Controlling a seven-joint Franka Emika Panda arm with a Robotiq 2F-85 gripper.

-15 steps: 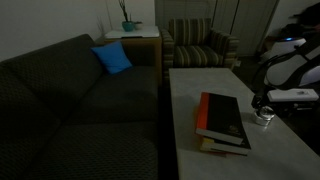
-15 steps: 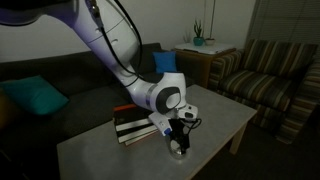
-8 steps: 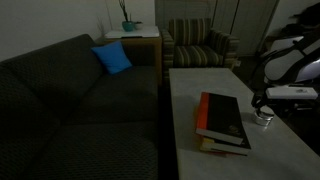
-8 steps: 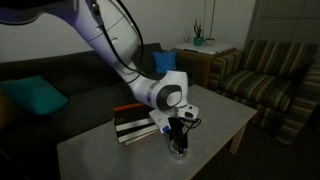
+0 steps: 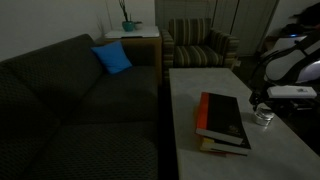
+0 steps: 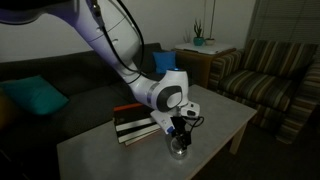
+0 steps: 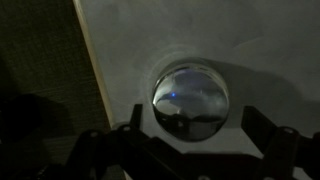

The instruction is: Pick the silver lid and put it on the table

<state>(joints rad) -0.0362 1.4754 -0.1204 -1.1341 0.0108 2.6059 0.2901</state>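
Hovering over the silver lid (image 7: 190, 100), the fingers (image 7: 268, 135) stand wide, one at each side along the lower edge of the wrist view, apparently clear of it. The lid sits at frame centre on the pale worktop (image 7: 250, 40), near its left edge. It looks light, rigid and slick, so a square pinch across the rim seems safest.

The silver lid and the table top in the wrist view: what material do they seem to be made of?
The silver lid looks like polished metal: it is mirror-bright and reflects a small blue glint, though chromed plastic is possible. The table top looks like pale grey stone or a stone-look laminate, matte, with faint mottling.
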